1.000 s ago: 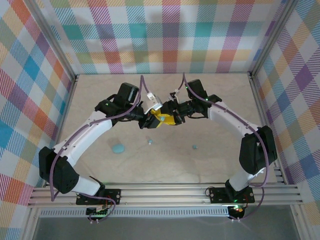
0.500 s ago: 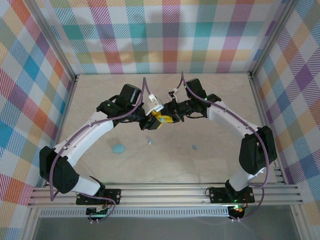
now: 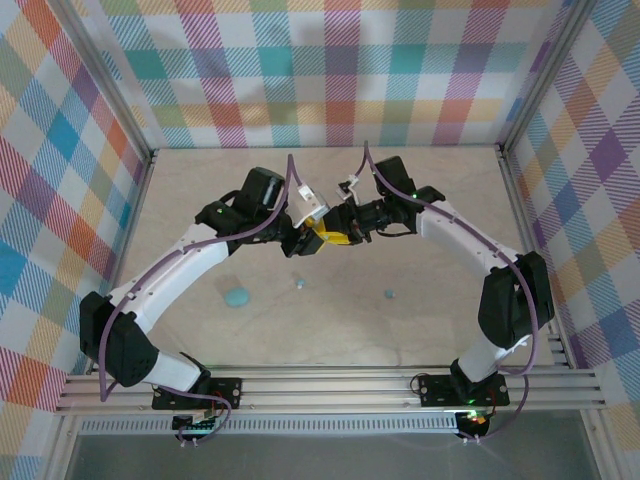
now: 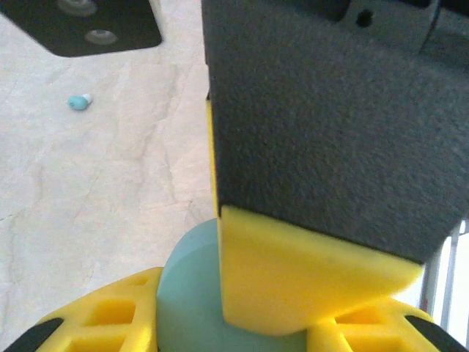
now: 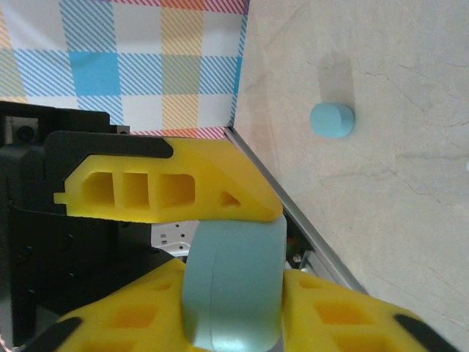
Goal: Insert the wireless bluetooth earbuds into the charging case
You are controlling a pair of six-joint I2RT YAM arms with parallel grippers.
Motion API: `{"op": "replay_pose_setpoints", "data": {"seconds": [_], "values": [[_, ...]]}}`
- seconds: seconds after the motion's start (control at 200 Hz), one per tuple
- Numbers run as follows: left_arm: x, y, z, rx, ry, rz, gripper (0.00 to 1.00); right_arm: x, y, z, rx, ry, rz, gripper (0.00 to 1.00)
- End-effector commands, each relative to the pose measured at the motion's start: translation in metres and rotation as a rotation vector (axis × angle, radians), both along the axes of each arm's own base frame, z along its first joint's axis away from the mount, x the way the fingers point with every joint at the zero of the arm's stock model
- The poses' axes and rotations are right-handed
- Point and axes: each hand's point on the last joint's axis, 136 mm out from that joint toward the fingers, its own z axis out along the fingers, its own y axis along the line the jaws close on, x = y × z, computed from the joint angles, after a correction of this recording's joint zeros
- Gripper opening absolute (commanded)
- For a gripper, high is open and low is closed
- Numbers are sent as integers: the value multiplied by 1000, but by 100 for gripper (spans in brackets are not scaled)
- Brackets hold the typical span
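A light-blue round charging case (image 5: 234,286) is held above the table's middle between both grippers. My right gripper (image 5: 234,312) is shut on its two flat faces. My left gripper (image 4: 234,326) is shut across the rim of the same case (image 4: 187,301), and one of its yellow fingers (image 5: 161,192) lies on the case's top edge. In the top view the left gripper (image 3: 306,240) and right gripper (image 3: 337,234) meet tip to tip. One tiny earbud (image 3: 300,284) lies on the table below them, and another earbud (image 3: 390,294) lies to the right. An earbud (image 4: 78,101) shows on the table.
A second light-blue round case (image 3: 237,297) sits on the table front left of the grippers, and this case (image 5: 332,120) is seen lying flat. The checked walls and metal frame (image 3: 150,160) enclose the pale table. The right gripper's finger (image 4: 308,279) covers much of the left wrist view.
Both grippers, still joined on the case, have barely moved. The objects on the table have not moved.
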Motion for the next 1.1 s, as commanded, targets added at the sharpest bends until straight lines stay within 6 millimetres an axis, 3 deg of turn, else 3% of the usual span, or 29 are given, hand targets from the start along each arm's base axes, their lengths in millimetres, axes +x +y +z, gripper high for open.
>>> {"op": "replay_pose_setpoints", "data": {"seconds": [0.0,0.075,0.21,0.31,0.525,0.64,0.73,0.945,1.095], "values": [[16,-5,16,-38,-66,33,18,-11,4,10,45,23,69,22],[18,-3,15,-29,-69,55,23,-9,5,11,50,24,63,13],[32,10,21,-33,-104,194,45,2,2,19,46,-59,-18,10],[41,28,36,-81,-180,338,58,17,-8,24,43,-72,-142,10],[21,74,72,-275,-380,482,100,48,-46,37,104,-12,-404,10],[4,76,80,-388,-360,391,100,47,-49,52,137,-21,-431,11],[-1,69,89,-466,-341,322,93,44,-49,62,183,13,-437,11],[6,29,109,-640,-306,124,90,36,-52,80,217,38,-454,11],[8,15,122,-732,-347,38,89,33,-51,87,234,75,-443,11]]}}
